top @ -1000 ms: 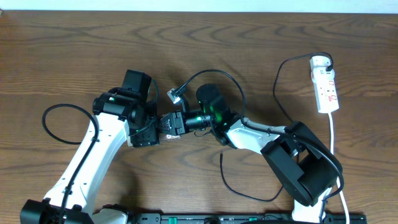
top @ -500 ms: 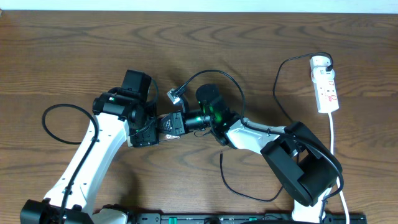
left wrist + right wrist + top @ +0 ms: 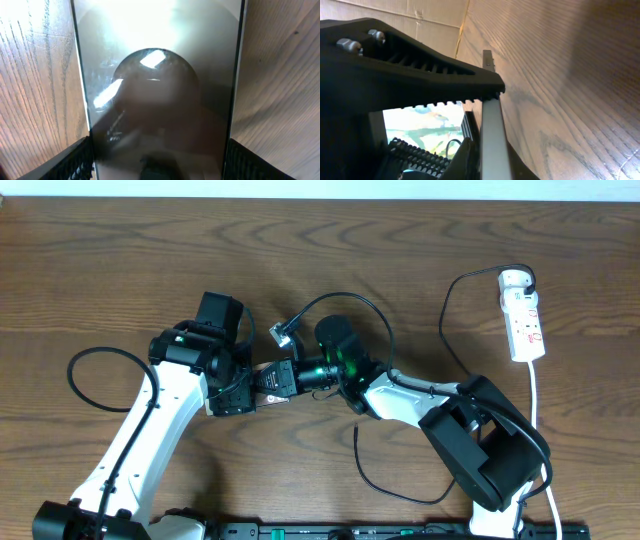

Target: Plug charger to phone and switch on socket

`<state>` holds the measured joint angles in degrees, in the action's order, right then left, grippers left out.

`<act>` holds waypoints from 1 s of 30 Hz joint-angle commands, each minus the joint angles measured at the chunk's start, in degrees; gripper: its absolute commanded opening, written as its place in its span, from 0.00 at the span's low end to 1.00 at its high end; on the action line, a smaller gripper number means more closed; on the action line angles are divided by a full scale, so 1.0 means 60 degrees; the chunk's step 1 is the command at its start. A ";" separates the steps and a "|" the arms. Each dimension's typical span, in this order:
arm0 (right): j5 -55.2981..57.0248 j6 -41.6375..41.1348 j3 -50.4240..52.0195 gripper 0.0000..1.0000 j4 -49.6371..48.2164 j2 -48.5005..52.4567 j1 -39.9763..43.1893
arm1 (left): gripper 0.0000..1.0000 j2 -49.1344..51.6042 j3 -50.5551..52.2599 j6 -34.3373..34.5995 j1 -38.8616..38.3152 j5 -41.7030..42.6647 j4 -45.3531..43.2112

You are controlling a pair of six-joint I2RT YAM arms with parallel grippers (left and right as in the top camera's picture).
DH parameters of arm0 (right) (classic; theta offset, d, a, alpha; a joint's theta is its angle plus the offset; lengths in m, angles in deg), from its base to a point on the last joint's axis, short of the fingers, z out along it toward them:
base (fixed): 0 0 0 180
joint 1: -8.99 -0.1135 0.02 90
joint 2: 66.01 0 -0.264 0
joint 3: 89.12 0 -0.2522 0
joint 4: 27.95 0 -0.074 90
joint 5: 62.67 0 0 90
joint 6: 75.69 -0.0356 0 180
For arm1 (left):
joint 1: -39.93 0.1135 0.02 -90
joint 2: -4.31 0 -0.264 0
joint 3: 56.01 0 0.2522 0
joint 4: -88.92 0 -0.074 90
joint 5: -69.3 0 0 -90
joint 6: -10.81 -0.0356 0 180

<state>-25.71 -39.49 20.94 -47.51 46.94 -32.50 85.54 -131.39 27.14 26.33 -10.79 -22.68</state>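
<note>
The phone (image 3: 160, 75) fills the left wrist view, its shiny dark face reflecting light. My left gripper (image 3: 160, 167) is shut on it, one finger on each long side. In the overhead view the left gripper (image 3: 237, 392) and right gripper (image 3: 272, 377) meet at mid-table and hide the phone. In the right wrist view the phone (image 3: 490, 145) shows edge-on, and my right gripper (image 3: 470, 130) has its toothed upper finger pressed on that edge. The charger (image 3: 447, 305) runs from the white socket (image 3: 524, 320) at the far right. A small camera sits on the right arm just behind the grippers.
The socket's white cord (image 3: 537, 405) runs down the right edge. A thick black robot cable (image 3: 85, 380) loops at the left. More thin black cable (image 3: 385, 480) curls in front of the right arm's base.
</note>
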 commanded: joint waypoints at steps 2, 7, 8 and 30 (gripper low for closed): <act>-0.0248 0.0109 -0.0127 0.08 -0.0120 0.0011 -0.0138 | 0.07 0.0000 -0.0080 0.0044 -0.0051 -0.0015 0.0033; -0.0251 0.0109 -0.0127 0.05 -0.0098 0.0011 -0.0138 | 0.35 0.0000 -0.0080 0.0044 -0.0051 -0.0015 0.0033; -0.0251 0.0109 -0.0127 0.04 -0.0095 0.0011 -0.0138 | 0.42 0.0000 -0.0080 0.0044 -0.0051 -0.0011 0.0033; -0.0219 0.0120 -0.0127 0.01 0.0098 0.0011 0.0820 | 0.88 -0.0004 -0.0080 -0.0557 -0.0033 0.0758 -0.0270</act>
<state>-25.79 -39.08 21.24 -46.96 47.50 -29.92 85.50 -131.57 25.80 26.00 -8.76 -23.62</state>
